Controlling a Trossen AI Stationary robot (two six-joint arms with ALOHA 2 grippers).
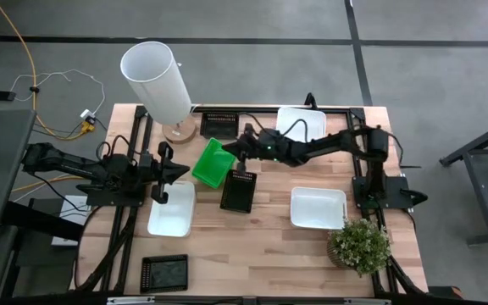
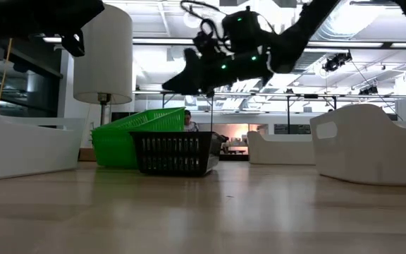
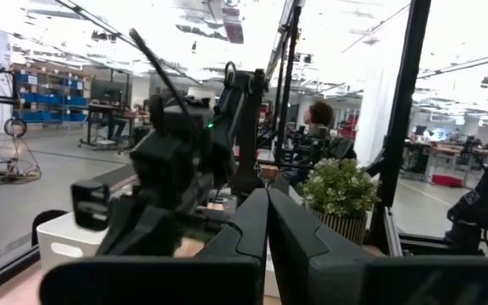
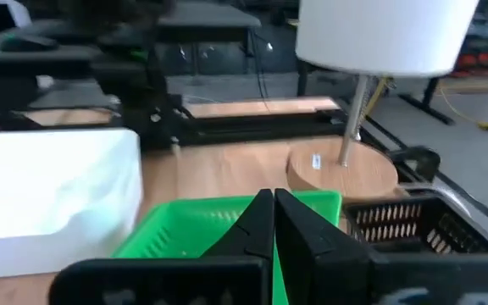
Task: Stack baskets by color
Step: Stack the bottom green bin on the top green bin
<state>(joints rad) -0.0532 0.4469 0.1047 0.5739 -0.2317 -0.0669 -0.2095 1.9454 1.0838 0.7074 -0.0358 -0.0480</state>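
Left gripper [image 1: 179, 173]: fingers clenched on nothing, parked over the table's left side, waiting. White basket [image 1: 172, 209]: just beside it, flat on the table. Green basket [image 1: 213, 163]: tilted, leaning on the black basket [image 1: 238, 191], likely dropped unstacked. Right gripper [image 1: 231, 149]: fingers pressed together, empty, above the green basket's far edge. 2 more white baskets [image 1: 318, 207] [image 1: 300, 121]: right side, well apart, unstacked.
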